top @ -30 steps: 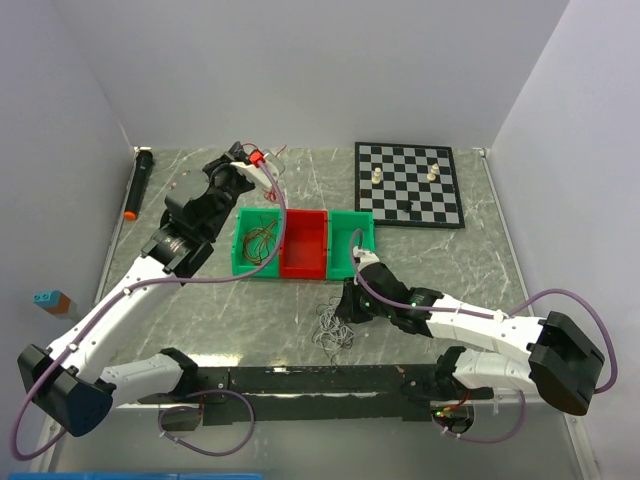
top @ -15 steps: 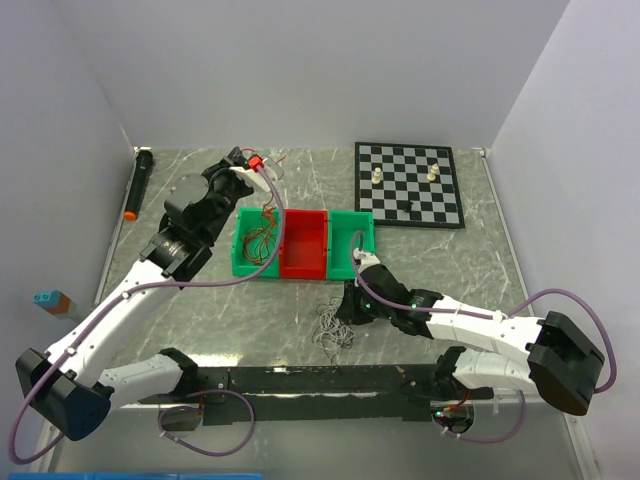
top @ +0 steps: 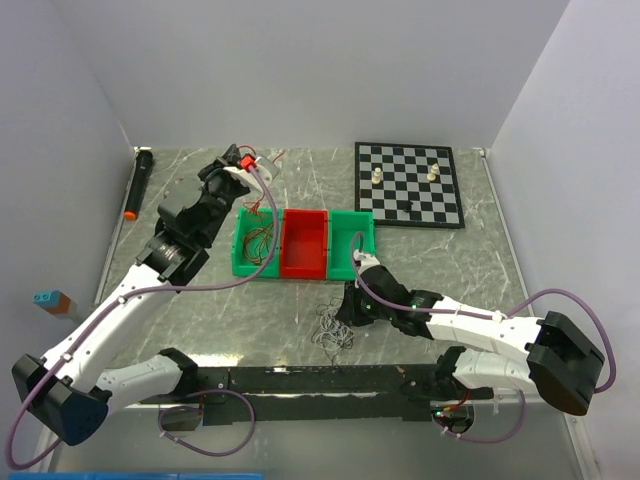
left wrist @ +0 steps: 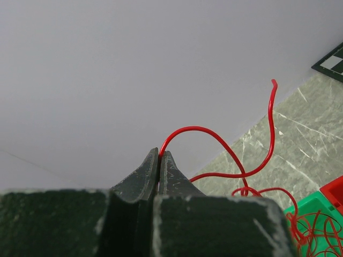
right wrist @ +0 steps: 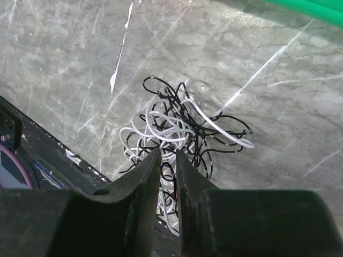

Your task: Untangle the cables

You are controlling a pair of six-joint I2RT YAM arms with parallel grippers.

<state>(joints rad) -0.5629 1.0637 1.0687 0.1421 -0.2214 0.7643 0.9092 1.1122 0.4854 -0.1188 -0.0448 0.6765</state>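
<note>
Partly done: left gripper (left wrist: 160, 153) clamped one red wire (left wrist: 190, 127). Black-white tangle (right wrist: 171, 126) lay unsorted by the desk's (top: 250, 310) near edge; right gripper's (right wrist: 167, 155) hold was unclear.

white links (top: 100, 320), bulky black joints (top: 560, 365); thin purple hoses (top: 563, 291) loop along each arm; dark wedge-shaped fingers (left wrist: 140, 179) taper to tips.

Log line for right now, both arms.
left gripper: shut on red wire | right gripper: at black-white tangle, grip unclear
</note>
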